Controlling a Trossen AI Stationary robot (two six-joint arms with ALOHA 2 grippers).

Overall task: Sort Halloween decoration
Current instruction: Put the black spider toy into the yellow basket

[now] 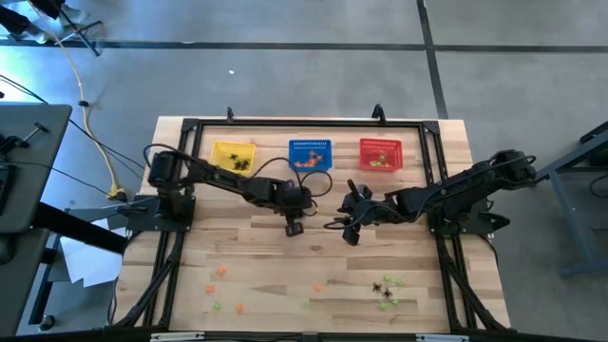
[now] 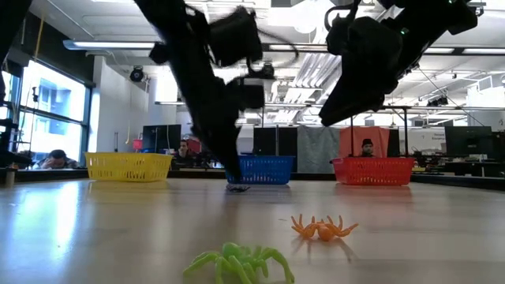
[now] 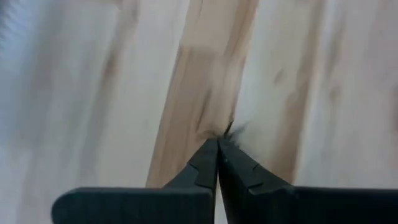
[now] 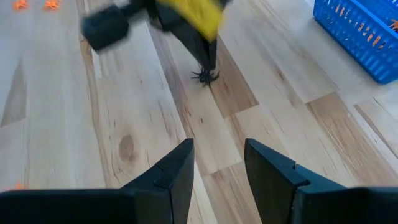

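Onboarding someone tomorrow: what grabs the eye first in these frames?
The left gripper, tips down on the table's middle, shut on a black spider. Behind it, along the far edge, stand the yellow basket, blue basket and red basket. The right gripper hovers open beside it; green and orange trinkets litter the near edge.

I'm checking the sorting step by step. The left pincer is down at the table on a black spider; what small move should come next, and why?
Probably a short lift straight up. The left pincer is shut on the small black plastic spider at the wooden table, and the yellow mesh basket, already holding black pieces, stands some way off. The right pincer waits open.
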